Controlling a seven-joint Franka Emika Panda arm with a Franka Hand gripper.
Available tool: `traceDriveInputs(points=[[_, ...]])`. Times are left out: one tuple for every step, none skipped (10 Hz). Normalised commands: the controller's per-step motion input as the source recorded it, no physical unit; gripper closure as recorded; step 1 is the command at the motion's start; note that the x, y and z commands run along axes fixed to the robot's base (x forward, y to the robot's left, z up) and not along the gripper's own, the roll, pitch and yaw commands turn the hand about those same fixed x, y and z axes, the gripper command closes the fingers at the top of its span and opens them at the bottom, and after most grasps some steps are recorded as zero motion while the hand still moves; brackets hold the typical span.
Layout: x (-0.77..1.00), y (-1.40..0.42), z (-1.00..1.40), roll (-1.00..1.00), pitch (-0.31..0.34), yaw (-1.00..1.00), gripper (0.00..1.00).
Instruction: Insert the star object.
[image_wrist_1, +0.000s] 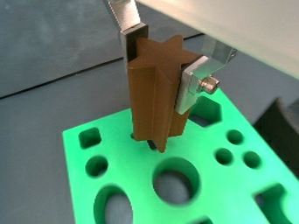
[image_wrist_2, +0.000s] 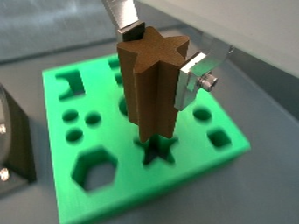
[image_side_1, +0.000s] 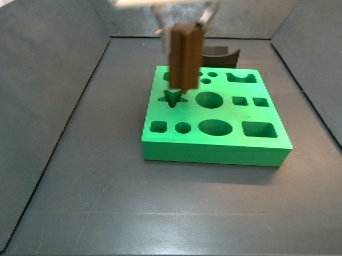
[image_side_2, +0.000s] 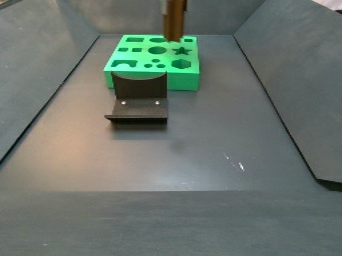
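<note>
My gripper (image_wrist_2: 162, 57) is shut on the star object (image_wrist_2: 152, 96), a tall dark-brown prism with a star-shaped cross-section, held upright by its upper end; both also show in a wrist view: gripper (image_wrist_1: 163, 61), star object (image_wrist_1: 155, 101). The silver fingers (image_wrist_2: 191, 77) press on opposite sides. Below it lies the green block (image_wrist_2: 65, 188) with several shaped holes. The prism's lower end hangs right over the star-shaped hole (image_wrist_2: 156, 154); I cannot tell whether it touches. In both side views the prism (image_side_1: 185, 58) (image_side_2: 174, 18) stands over the block (image_side_1: 214, 150) (image_side_2: 134, 75).
The fixture (image_side_2: 138, 100), a dark L-shaped bracket, stands on the floor beside the green block; it shows behind the block in a side view (image_side_1: 222, 58). Grey walls (image_side_1: 67, 90) enclose the dark floor (image_side_2: 160, 170) on three sides.
</note>
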Motion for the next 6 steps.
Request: traceDriveInputs(points=[[-0.47,0.00,-0.47,0.21,-0.003,0.00,1.00],[-0.06,0.00,-0.37,0.04,0.000,0.00,1.00],[0.11,0.00,-0.50,0.07,0.036,0.00,1.00],[0.16,0.00,-0.57,0.12,0.090,-0.02,1.00],[0.01,-0.05,-0.57,0.08,0.057,-0.17,1.00],[0.00,-0.11,-0.62,0.03,0.000,-0.31,1.00]])
